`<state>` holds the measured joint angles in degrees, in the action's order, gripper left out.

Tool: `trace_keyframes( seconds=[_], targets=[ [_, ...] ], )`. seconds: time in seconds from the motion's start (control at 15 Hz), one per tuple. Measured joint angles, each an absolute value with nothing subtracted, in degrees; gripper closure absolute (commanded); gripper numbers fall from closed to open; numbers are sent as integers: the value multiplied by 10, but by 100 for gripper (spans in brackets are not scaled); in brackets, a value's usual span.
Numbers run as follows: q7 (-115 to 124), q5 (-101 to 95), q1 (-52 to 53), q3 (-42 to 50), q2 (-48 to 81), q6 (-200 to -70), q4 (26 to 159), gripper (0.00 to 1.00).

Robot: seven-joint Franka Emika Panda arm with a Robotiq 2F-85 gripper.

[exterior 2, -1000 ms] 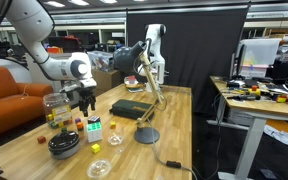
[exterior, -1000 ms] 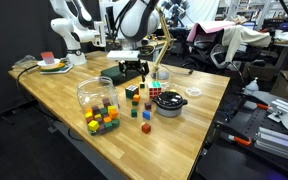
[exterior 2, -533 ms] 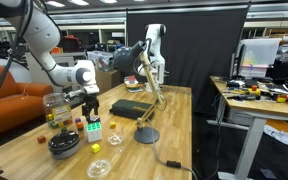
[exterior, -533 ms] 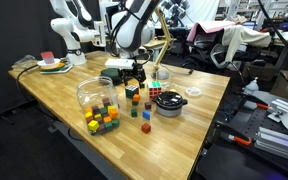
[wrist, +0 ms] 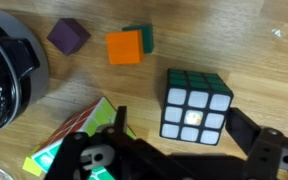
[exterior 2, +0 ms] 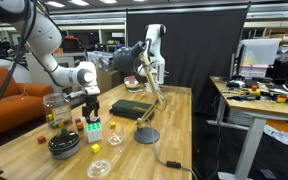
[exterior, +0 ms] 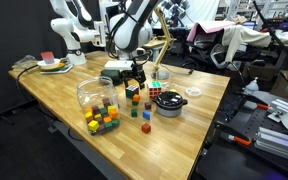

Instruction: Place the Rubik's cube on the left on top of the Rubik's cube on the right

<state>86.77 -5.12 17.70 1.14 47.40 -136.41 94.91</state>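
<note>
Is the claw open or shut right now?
Open: in the wrist view the claw has its fingers spread to either side of the dark Rubik's cube, which rests on the table.

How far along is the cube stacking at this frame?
Done: nothing is stacked yet. In the wrist view, both cubes sit apart on the table. In hand: the gripper hangs low over the centre Rubik's cube, with its jaws open on either side and not clamped. Left: close on that cube, lift it, and set it on the second Rubik's cube, which is partly hidden by the gripper body.
</note>
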Motion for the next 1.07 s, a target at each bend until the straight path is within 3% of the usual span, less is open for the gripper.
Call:
trace_keyframes(
  seconds=[0.07, 0.2, 0.27, 0.6, 0.87, 1.07],
  targets=[
    [865, -50, 177, 11, 475, -1364, 948, 9],
    [855, -42, 177, 10, 477, -1364, 943, 33],
    [849, -37, 176, 10, 479, -1364, 940, 36],
    [817, -9, 171, 9, 502, -1364, 918, 72],
    [797, 10, 164, 8, 508, -1364, 909, 94],
    [780, 10, 159, 9, 496, -1368, 912, 94]
  ],
)
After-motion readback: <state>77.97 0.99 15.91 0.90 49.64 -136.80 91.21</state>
